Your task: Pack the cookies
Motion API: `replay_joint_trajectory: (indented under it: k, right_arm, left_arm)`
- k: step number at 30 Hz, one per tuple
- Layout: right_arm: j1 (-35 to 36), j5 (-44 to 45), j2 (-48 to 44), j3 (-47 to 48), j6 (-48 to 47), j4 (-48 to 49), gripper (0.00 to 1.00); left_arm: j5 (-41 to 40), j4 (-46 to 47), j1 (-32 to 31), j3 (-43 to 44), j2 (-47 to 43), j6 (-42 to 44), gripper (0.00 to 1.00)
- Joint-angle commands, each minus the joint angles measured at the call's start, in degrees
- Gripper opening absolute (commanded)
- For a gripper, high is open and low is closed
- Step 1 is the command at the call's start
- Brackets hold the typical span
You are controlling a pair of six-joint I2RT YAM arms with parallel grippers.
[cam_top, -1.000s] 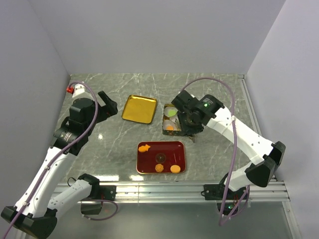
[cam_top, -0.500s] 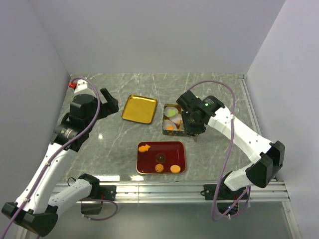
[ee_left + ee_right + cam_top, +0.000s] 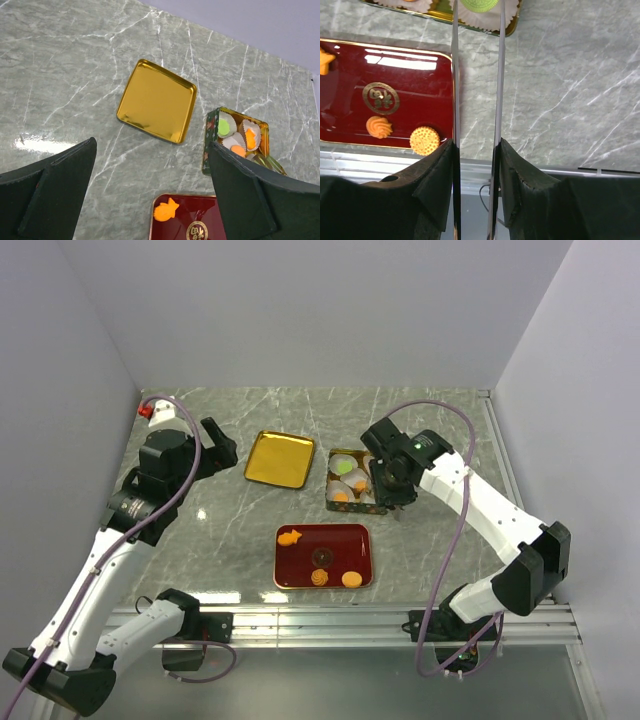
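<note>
Only one mark comes near to writing: a round gold emblem (image 3: 380, 98) printed in the middle of the red tray (image 3: 300, 558). Its characters are too small to read.

The tray lies at the middle of the tabletop's (image 3: 440, 410) near edge and carries three cookies. An orange fish cookie (image 3: 166, 211) is by the tray's far-left corner. A piped orange swirl cookie (image 3: 379, 127) and a tan dotted biscuit disc (image 3: 424, 140) lie along the tray's near side.

Beyond the tray, right of centre, stands the patterned tin (image 3: 207, 150). White paper cups (image 3: 231, 142) in it hold a green cookie (image 3: 225, 127) and two orange cookies (image 3: 249, 139). The gold lid (image 3: 156, 100) lies left of the tin.

The left gripper (image 3: 152, 142) hangs spread wide, holding nothing. The right gripper's (image 3: 477, 7) thin fingers (image 3: 454, 75) stand narrowly apart. Their tips run out of view at the green cookie, so I cannot tell whether they hold it.
</note>
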Motion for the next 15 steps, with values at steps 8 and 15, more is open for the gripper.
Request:
replay_joint_trajectory:
  k: [8, 15]
  right_arm:
    - [-1.6, 0.5, -0.6, -2.2, -1.3, 2.4, 0.44]
    - [-2.5, 0.4, -0.1, -3.2, -1.7, 3.8, 0.45]
  left_arm:
    - [1.0, 1.4, 0.0, 2.7, 1.4, 1.4, 0.99]
    - [1.0, 1.8, -0.1, 2.9, 2.2, 1.4, 1.00]
